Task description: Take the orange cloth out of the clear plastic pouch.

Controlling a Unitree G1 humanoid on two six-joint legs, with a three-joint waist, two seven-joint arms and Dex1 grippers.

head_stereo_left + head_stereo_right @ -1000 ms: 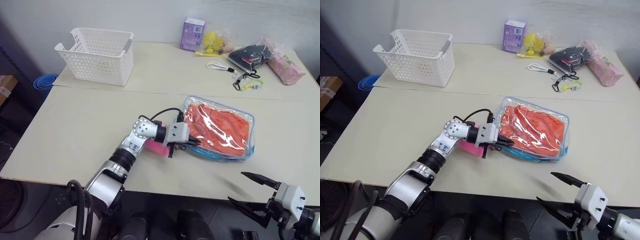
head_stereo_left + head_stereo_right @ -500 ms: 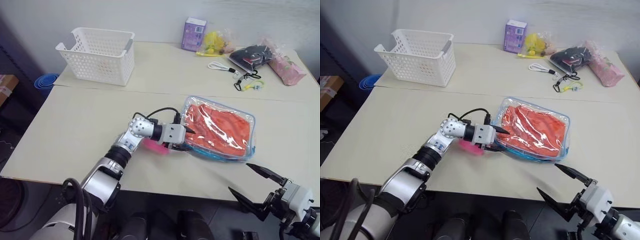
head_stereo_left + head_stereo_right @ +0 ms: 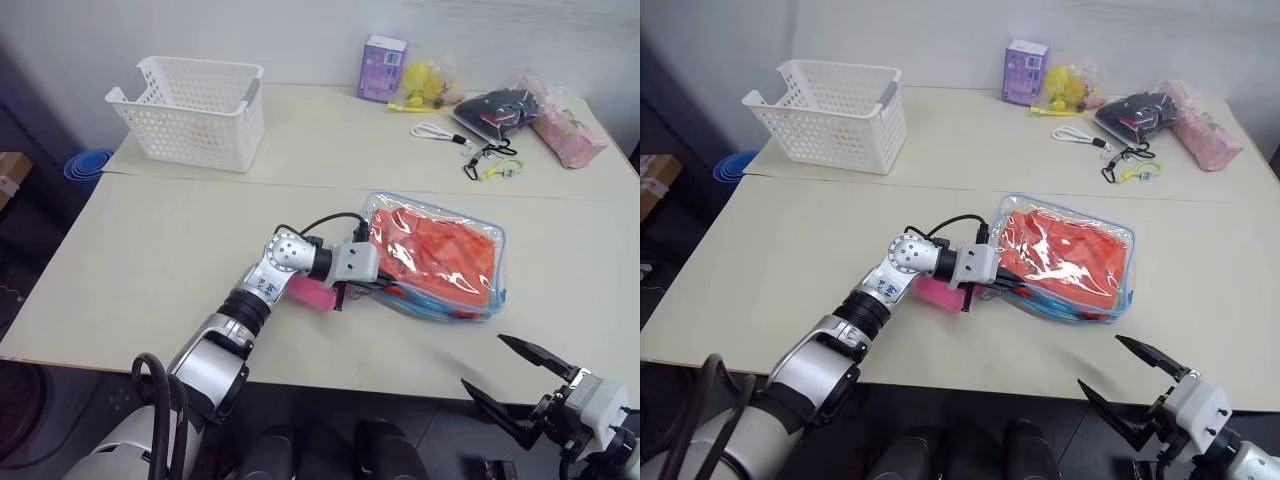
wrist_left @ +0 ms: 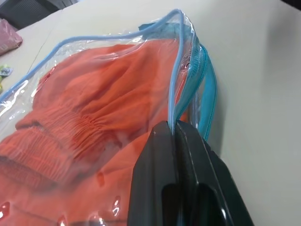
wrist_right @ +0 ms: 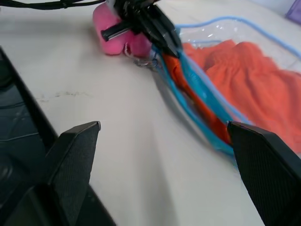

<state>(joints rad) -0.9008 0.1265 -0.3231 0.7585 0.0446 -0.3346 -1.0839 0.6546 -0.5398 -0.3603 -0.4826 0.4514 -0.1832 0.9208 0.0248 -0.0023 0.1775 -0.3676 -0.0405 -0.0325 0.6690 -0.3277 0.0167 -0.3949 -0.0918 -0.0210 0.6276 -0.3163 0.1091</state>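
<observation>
**Left gripper pinches the pouch's open edge; cloth lies inside**

A flat, transparent plastic pouch with light blue piping and a blue zipper [image 3: 440, 258] lies on the matte, cream-coloured table [image 3: 150, 250], towards the robot's right of centre. Inside it sits the bright orange-red cloth [image 3: 440, 250], soft and heavily wrinkled, with a band of fine gathered ribbing visible through the glossy film in the left wrist view. A little orange fabric shows at the pouch's open mouth, between the blue zipper strips.

The left gripper [image 3: 385, 288], two smooth black fingers on a silver wrist, is pressed together on the pouch's thin blue-edged rim at its near corner. Just beside that wrist lies a small fuzzy pink plush charm [image 3: 312, 294].

The right gripper [image 3: 522, 384] hangs past the table's near edge, well apart from the pouch, its pointed black fingers spread wide with nothing between them.

A white plastic lattice basket [image 3: 190, 110] stands far back on the left.
</observation>
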